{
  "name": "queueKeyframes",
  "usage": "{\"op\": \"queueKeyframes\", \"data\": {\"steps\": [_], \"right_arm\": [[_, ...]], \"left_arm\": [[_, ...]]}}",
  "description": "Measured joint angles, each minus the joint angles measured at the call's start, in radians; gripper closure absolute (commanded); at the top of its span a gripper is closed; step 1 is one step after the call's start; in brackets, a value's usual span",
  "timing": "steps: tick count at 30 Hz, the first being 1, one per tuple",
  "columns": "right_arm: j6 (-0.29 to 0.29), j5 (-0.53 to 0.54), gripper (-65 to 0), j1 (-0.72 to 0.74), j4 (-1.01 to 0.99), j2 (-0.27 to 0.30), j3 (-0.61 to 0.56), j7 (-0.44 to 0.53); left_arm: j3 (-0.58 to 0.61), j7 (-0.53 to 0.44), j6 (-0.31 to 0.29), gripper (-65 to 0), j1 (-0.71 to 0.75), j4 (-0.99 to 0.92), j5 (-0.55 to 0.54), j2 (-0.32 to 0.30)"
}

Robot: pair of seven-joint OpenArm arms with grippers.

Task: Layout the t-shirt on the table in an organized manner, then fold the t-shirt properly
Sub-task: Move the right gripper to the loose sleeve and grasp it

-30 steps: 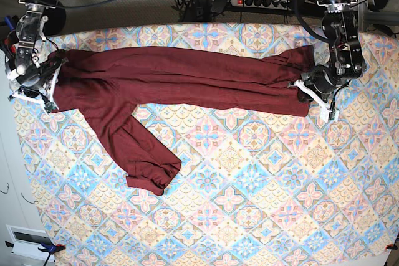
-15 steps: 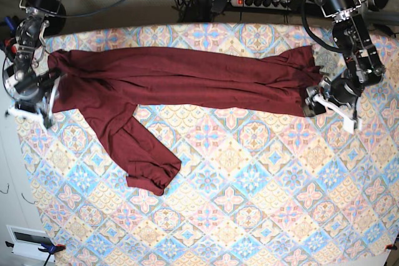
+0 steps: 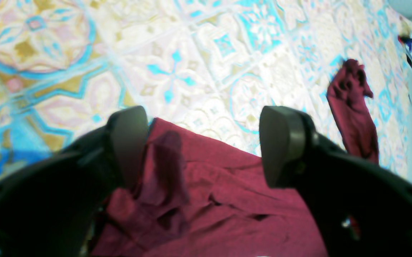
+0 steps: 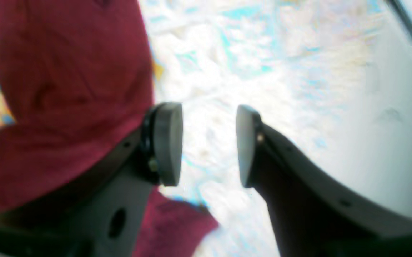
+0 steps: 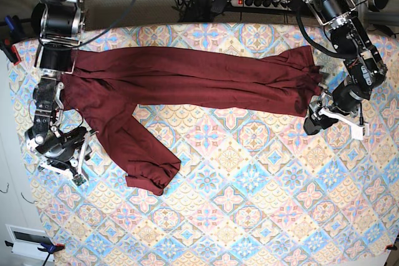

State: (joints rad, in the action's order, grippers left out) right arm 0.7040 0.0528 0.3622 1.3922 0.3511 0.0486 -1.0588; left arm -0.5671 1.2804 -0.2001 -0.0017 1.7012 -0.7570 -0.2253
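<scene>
The maroon long-sleeved t-shirt (image 5: 187, 79) lay spread in a long band across the far part of the patterned surface (image 5: 262, 204), running from about 9 o'clock to 3 o'clock in the base view. One sleeve (image 5: 140, 151) hung down toward 7 o'clock, ending in a bunched cuff.

The left hand (image 5: 327, 116) sat at the 3 o'clock end of the garment, just beside its edge. In the left wrist view, the left hand (image 3: 202, 146) had its fingers (image 3: 281, 142) spread wide apart above wrinkled maroon cloth, gripping nothing; the far sleeve (image 3: 352, 114) showed toward 2 o'clock.

The right hand (image 5: 62, 154) was near 8 o'clock in the base view, off the shirt's body and over the bare surface. In the blurred right wrist view, the right hand (image 4: 206, 142) was parted with only the pale surface showing in the gap, and the shirt (image 4: 66, 71) lay toward 10 o'clock, possibly brushing the outside of one finger.
</scene>
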Motion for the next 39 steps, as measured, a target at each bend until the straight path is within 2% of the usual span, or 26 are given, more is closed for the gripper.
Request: {"op": "queueKeyframes", "data": {"steps": [4,9,14,18,21,26,39], "right_arm": [[-0.002,-0.023,-23.2,0.04,-0.18,0.0,-0.03,0.039],[-0.007,-0.002,-23.2,0.074,-0.325,-0.05,-0.043,0.137],[-0.002,-0.022,-23.2,0.125,-0.419,-0.068,-0.043,0.162],[-0.008,-0.017,-23.2,0.175,-0.461,-0.089,-0.042,0.24],[-0.001,-0.008,-23.2,0.182,-0.504,-0.103,-0.046,0.256],[-0.009,-0.023,-23.2,0.181,-0.568,-0.087,-0.043,0.288],[-0.008,-0.023,-23.2,0.182,-0.582,-0.091,-0.043,0.361]], "left_arm": [[0.0,-0.006,0.001,-48.4,-0.012,0.001,-0.004,0.001],[0.0,-0.005,-0.002,-48.4,-0.009,0.001,-0.002,0.001],[0.0,-0.005,-0.001,-48.4,-0.01,0.001,-0.003,0.001],[0.0,-0.005,0.0,-48.4,-0.01,0.001,-0.004,0.001],[0.0,-0.005,0.001,-48.4,-0.009,0.001,-0.003,0.001],[0.0,-0.005,0.001,-48.4,-0.009,0.001,-0.003,0.001],[0.0,-0.005,0.0,-48.4,-0.006,0.001,-0.003,0.001]]}}
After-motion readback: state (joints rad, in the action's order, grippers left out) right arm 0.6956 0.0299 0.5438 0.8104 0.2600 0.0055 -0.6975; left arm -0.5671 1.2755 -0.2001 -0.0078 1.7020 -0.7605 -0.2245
